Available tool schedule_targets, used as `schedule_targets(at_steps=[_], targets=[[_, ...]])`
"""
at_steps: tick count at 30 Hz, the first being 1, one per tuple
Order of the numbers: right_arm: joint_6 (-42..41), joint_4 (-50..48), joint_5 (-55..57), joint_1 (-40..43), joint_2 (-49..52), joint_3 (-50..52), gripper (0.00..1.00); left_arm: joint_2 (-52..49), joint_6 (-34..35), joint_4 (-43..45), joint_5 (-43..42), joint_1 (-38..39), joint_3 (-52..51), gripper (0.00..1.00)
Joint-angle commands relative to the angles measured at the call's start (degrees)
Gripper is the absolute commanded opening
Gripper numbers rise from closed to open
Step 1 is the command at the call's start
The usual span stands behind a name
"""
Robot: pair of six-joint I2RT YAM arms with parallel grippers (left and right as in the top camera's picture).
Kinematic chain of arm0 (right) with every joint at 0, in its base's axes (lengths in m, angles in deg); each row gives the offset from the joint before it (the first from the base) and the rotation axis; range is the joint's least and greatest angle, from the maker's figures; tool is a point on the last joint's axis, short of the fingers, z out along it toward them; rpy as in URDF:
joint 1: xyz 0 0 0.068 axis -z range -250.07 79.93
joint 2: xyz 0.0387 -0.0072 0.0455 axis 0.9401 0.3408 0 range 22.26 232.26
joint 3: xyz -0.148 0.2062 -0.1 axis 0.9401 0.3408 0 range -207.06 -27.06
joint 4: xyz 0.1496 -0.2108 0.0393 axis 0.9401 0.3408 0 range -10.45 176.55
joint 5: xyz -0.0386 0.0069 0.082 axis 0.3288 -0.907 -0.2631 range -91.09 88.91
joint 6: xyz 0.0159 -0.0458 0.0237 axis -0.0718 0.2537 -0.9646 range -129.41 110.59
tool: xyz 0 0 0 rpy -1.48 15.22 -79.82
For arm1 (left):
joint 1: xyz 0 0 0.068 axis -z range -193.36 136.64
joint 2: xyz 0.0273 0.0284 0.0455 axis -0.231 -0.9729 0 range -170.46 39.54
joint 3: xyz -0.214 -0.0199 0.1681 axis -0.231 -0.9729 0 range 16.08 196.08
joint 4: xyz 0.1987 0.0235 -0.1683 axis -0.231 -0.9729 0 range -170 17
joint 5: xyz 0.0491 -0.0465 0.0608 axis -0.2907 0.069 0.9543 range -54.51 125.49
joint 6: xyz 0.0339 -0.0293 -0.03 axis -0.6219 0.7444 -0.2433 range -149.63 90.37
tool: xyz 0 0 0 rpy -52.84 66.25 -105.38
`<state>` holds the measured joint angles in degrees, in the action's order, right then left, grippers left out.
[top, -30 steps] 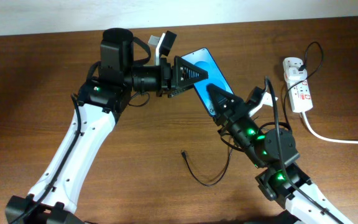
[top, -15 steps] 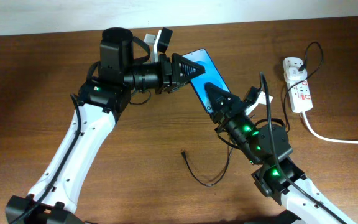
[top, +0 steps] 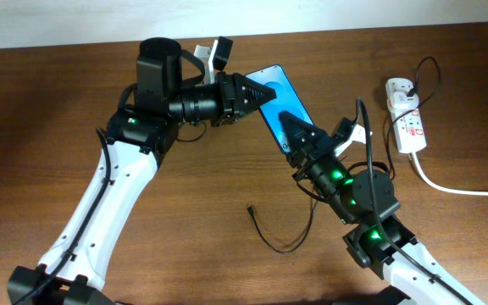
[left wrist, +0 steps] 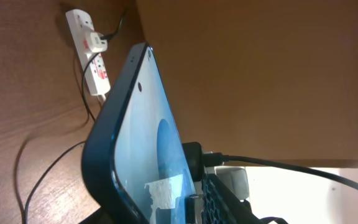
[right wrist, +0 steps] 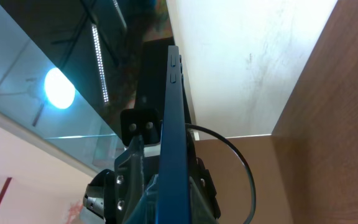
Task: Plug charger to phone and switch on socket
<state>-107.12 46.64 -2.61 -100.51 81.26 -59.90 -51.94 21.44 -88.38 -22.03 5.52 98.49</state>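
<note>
Clamps narrow on the lower end of the phone [top: 288,100], edge-on between the fingers of the right gripper [top: 293,131]. Closes in on it too at the upper side edge, just beyond those fingers, with the left gripper [top: 265,91], not yet closed, as far as can be judged, to the phone's thickness. Against a second ago, shows a slight roll and sideways creep on the left and a small nudge inward on the right. Leaves the phone almost where it was, held tilted off the table [top: 49,93]. Reads as steadying or regripping, not plugging yet.

Below and behind the right fingers, well apart, leaves the charger [top: 278,247] loose on the wood, tip free, with neither gripper spare to fetch it. Far out past the right fingers, keeps the socket [top: 407,119] untouched.

Offers broad bare wood behind the left fingers. Tightens between the two wrists, and close beyond the left fingers at the table's back edge.
</note>
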Motion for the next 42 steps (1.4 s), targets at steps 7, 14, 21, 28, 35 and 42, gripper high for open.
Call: schedule_targets(at_steps=[7, 14, 21, 28, 35, 42], targets=[[0.11, -0.61, -1.46, -0.37, -0.33, -0.70, 0.04, 1.46, -0.07, 0.37, 3.19, -0.13, 1.05, 0.32], [0.13, -0.61, -1.88, -0.37, -0.35, -0.70, 0.04, 1.46, -0.07, 0.37, 3.58, -0.13, 1.05, 0.36], [0.13, -0.61, -1.95, -0.37, -0.33, -0.70, 0.04, 1.46, -0.09, 0.35, 4.46, 0.68, 1.05, 0.39], [0.13, -0.59, -2.34, -0.37, -0.35, -0.70, 0.04, 1.46, -0.09, 0.35, 5.79, 1.70, 1.05, 0.33], [0.13, -0.59, -2.36, -0.37, -0.33, -0.70, 0.04, 1.46, -0.09, 0.35, 5.95, 1.70, 1.05, 0.18], [0.11, -0.57, -2.34, -0.37, -0.33, -0.70, 0.04, 1.46, -0.07, 0.37, 6.91, 1.70, 1.05, 0.09]])
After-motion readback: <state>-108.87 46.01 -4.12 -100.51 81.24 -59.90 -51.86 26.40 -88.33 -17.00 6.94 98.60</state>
